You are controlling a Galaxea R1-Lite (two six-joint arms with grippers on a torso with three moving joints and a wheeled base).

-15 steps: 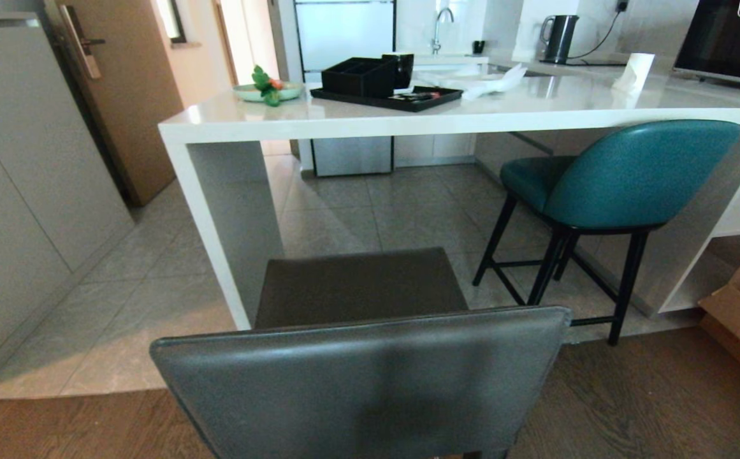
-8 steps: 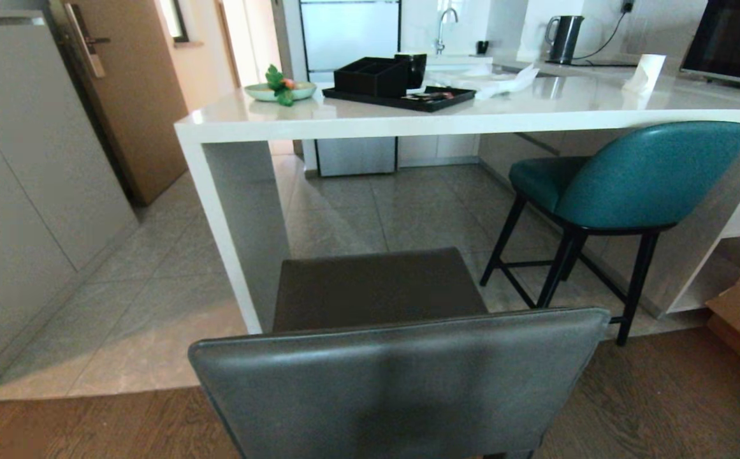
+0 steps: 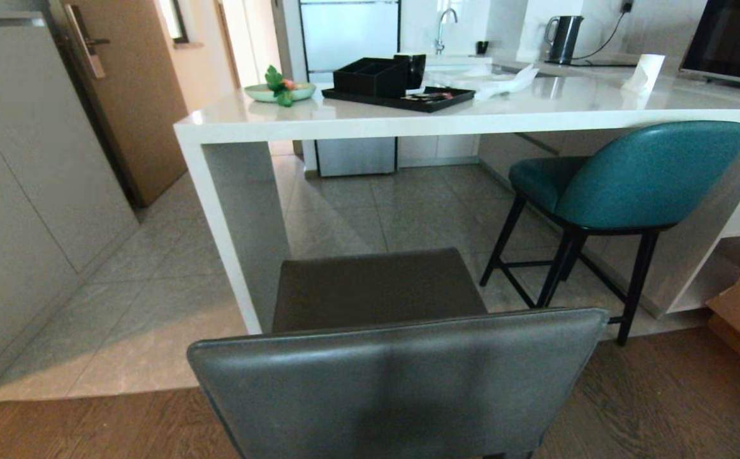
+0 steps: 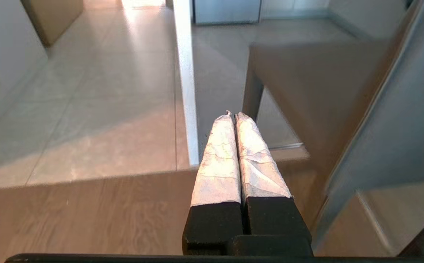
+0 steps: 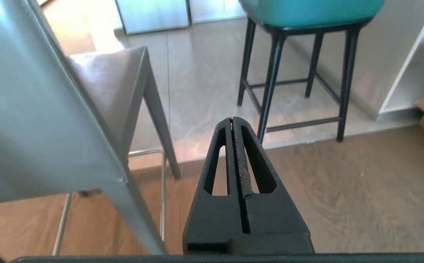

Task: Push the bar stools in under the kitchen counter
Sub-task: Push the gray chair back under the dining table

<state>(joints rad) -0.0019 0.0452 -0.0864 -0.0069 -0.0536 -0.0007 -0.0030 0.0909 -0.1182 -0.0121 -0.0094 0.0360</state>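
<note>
Kitchen, glossy white slab surface (image 3: 357,118): teal round-backed stool (image 3: 631,175) tucked under; grey leather square-backed stool (image 3: 395,376) out before its panel leg. Left gripper (image 4: 235,116), right gripper (image 5: 232,118) flanking the backrest, fingers shut, empty. Approach stage; next, likely pressing the backrest forward.

I can read no text, label, brand, number or sign in any of my three views.
</note>
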